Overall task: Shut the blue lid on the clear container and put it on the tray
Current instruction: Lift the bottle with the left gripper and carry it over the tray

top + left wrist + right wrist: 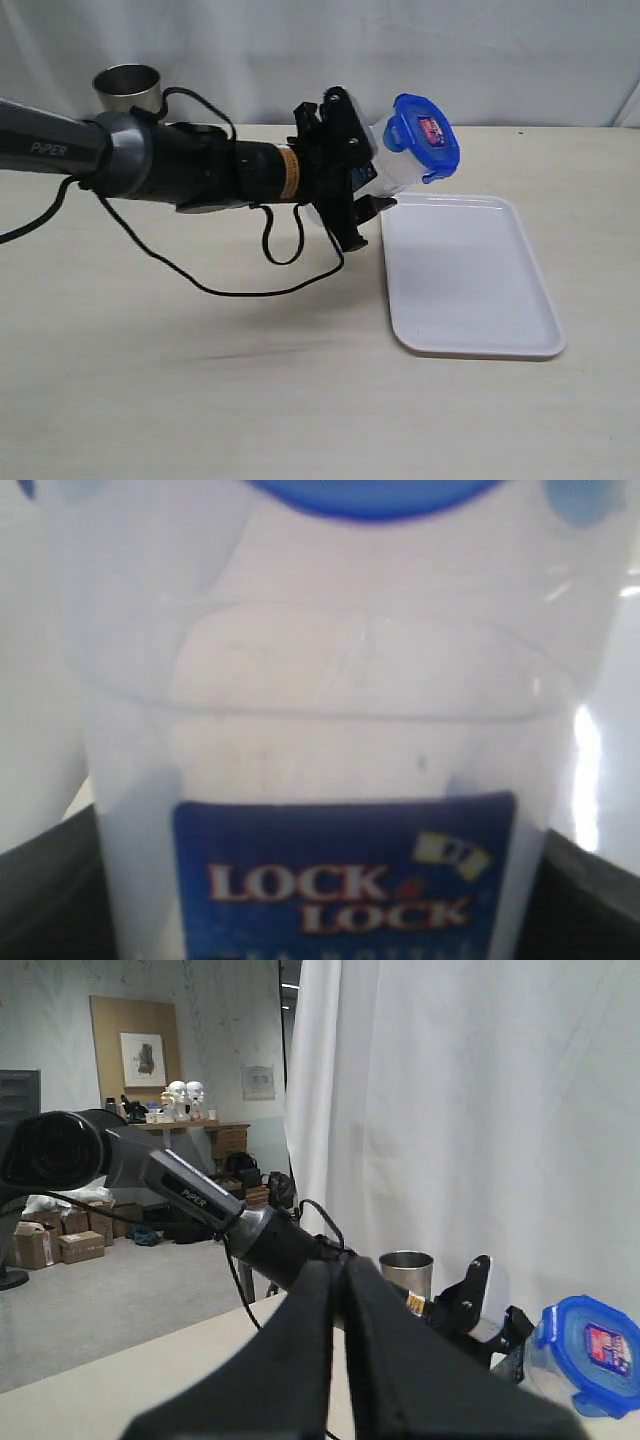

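Note:
My left gripper [368, 168] is shut on the clear container [397, 170] and holds it tilted in the air, above the far-left corner of the white tray [470, 285]. The blue lid [425, 135] sits on the container's mouth, sticker side showing. In the left wrist view the container [330, 680] with its blue label fills the frame between the dark fingers [40, 900], and the lid [370, 498] shows at its far end. My right gripper [343, 1280] is shut on nothing, off to the side, looking across at the lid [590, 1350].
A steel cup [128, 88] stands at the back left of the table, behind the left arm [150, 160]. A black cable [230, 285] loops from that arm down to the tabletop. A white curtain hangs behind the table.

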Robot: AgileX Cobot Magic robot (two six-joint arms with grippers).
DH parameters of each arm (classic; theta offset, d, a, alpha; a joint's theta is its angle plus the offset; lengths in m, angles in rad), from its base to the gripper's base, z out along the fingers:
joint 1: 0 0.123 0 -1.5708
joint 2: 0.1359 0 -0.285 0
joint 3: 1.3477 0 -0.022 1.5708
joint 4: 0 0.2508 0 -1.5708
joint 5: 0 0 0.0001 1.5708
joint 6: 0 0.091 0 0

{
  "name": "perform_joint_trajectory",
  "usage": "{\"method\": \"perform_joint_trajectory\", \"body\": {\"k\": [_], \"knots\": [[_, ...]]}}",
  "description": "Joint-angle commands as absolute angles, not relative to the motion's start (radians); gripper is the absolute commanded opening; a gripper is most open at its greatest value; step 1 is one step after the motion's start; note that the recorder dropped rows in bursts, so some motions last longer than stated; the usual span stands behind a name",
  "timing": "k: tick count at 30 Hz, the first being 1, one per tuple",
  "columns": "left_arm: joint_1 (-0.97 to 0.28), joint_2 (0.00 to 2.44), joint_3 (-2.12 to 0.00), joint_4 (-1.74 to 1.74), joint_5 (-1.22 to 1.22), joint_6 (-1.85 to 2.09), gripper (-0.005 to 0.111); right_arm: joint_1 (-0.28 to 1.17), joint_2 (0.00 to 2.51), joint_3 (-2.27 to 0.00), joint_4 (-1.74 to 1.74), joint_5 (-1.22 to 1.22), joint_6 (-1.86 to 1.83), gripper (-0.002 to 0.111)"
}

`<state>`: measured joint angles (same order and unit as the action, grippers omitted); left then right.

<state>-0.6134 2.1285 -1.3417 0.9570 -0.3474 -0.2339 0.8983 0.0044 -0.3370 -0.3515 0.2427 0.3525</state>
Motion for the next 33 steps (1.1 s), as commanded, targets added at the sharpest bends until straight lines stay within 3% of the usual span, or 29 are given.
{"method": "perform_joint_trajectory", "body": {"k": [1, 15, 26, 33], "knots": [[-0.68, 2.117, -1.445, 0.971, -0.06, -0.226, 0.0, 0.898, 0.004, -0.333, -0.352, 0.237, 0.356, 0.005], [-0.863, 2.212, -1.472, 1.565, 0.35, -0.203, 0.0, 0.898, 0.004, -0.333, -0.352, 0.237, 0.356, 0.005], [-0.917, 2.222, -1.474, 1.744, 0.561, -0.192, 0.0, 0.898, 0.004, -0.333, -0.352, 0.237, 0.356, 0.005], [-0.919, 2.222, -1.479, 1.744, 0.535, -0.181, 0.0, 0.898, 0.004, -0.333, -0.352, 0.237, 0.356, 0.005]]}}
